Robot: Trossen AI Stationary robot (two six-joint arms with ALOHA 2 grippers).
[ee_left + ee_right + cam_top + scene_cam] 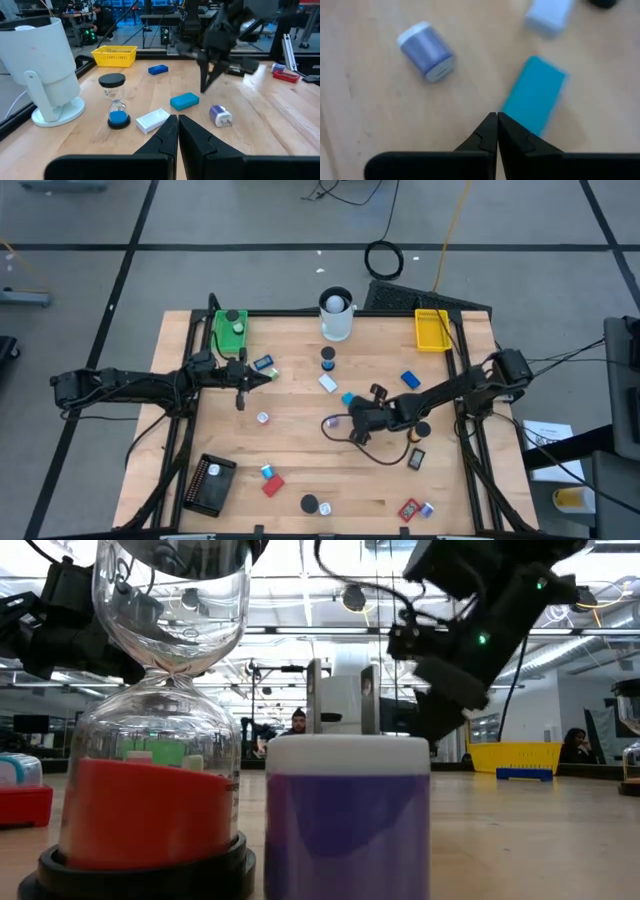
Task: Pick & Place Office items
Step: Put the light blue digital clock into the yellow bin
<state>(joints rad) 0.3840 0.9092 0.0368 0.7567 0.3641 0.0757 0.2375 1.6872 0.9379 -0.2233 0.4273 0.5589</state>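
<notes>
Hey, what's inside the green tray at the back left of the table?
The green tray holds one hourglass with a dark cap and pale green sand. Anything beneath it is covered.

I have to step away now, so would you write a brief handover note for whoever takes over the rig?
Left gripper: shut, empty, waiting at the table's left.
Right gripper: shut, empty, just above the teal block mid-table, beside the purple-and-white spool.
Items lie scattered over the table: white block, blue hourglass, blue block.
Yellow tray looks empty; the green tray holds something.
Nearly all sorting is left.
</notes>
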